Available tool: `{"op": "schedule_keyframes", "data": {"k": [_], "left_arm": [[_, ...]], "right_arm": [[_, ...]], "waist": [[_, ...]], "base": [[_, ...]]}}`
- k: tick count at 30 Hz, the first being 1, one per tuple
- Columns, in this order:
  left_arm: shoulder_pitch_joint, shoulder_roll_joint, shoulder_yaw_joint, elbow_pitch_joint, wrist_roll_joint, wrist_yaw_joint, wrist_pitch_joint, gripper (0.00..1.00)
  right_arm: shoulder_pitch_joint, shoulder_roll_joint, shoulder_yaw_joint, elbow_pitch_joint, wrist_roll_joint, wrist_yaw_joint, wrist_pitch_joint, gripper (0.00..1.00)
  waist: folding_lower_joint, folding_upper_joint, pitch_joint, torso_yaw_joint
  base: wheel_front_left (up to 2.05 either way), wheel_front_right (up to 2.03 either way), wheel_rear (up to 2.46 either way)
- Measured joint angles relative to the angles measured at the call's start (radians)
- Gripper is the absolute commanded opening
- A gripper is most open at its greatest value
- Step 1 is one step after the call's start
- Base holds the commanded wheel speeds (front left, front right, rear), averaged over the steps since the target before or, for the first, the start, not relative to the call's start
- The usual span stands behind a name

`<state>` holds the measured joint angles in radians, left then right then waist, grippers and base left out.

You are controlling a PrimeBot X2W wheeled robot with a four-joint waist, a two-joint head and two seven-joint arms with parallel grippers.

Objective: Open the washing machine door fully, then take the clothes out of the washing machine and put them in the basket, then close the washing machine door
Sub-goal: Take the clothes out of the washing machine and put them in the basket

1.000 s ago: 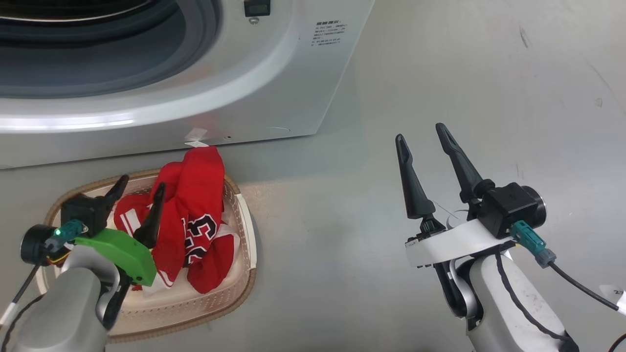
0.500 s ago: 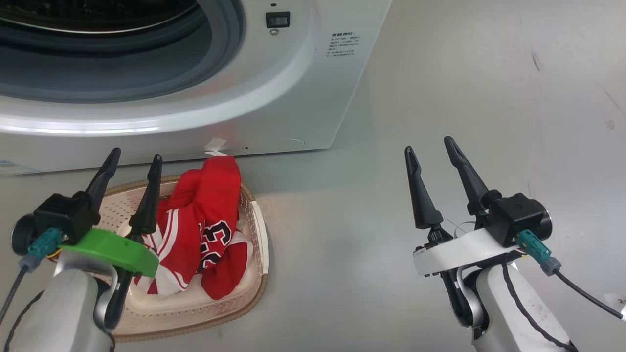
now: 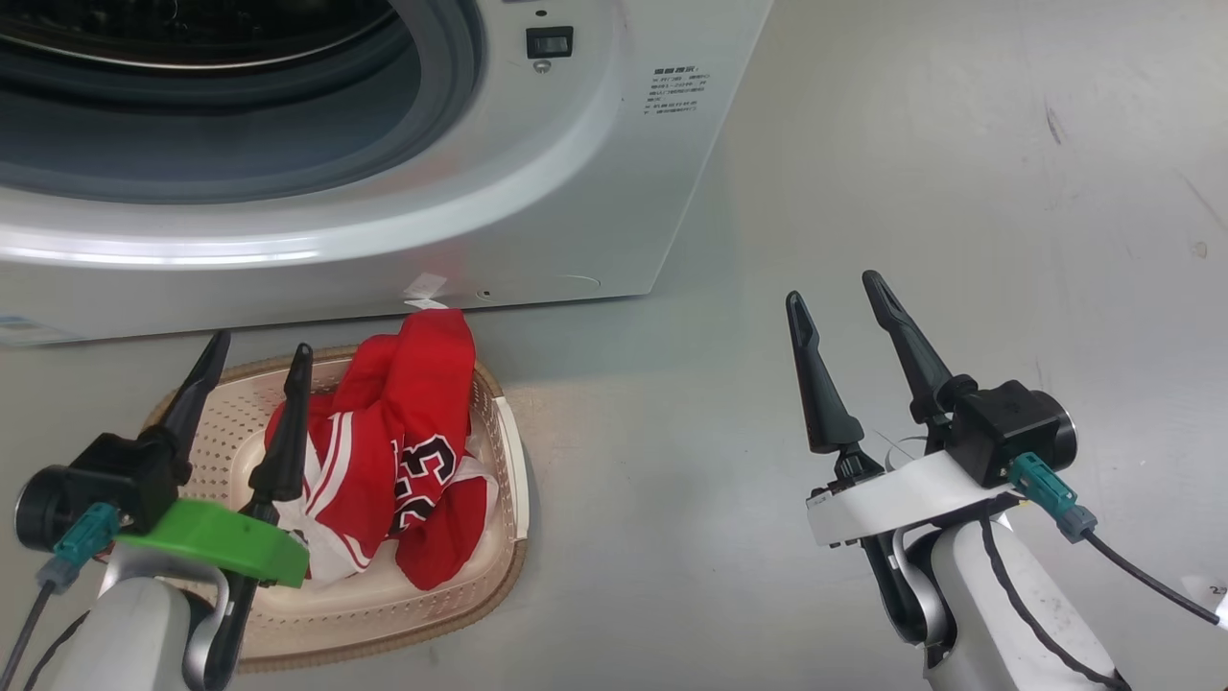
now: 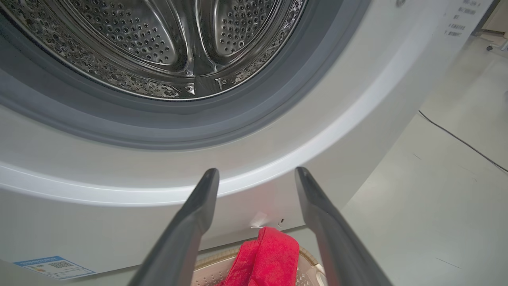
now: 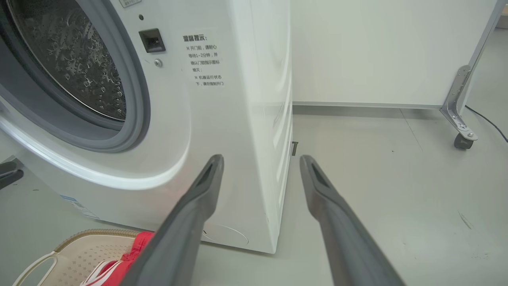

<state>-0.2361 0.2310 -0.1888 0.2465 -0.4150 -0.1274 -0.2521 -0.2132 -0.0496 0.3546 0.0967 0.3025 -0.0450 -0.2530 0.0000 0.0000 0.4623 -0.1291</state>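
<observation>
Well, crumpled clothes, perf. plastic basket

bright even light; glare streak on washing machine front.

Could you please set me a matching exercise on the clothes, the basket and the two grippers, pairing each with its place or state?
Things:
1. clothes
2. basket
3. left gripper
4. right gripper

Places or states:
A. open and empty, over bare floor, apart from the basket
B. standing in front of the washing machine
C. heaped inside the basket
D. open and empty, at the basket's left part

Pairs: 1-C, 2-B, 3-D, 4-A
</observation>
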Motion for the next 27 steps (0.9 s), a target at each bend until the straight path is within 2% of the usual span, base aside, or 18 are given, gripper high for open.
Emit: {"op": "schedule_keyframes", "data": {"k": [12, 27], "left_arm": [[0.066, 0.01, 0.031, -0.026, 0.025, 0.0, 0.0, 1.0], [0.096, 0.121, -0.032, 0.064, 0.091, 0.0, 0.021, 1.0]], "right_arm": [[0.0, 0.0, 0.032, -0.009, 0.007, 0.004, 0.0, 1.0], [0.001, 0.0, 0.095, -0.043, 0.066, -0.002, 0.0, 1.0]], "waist": [[0.0, 0.0, 0.018, -0.035], [0.0, 0.0, 0.083, -0.155]], "base": [[0.0, 0.0, 0.0], [0.0, 0.0, 0.0]]}}
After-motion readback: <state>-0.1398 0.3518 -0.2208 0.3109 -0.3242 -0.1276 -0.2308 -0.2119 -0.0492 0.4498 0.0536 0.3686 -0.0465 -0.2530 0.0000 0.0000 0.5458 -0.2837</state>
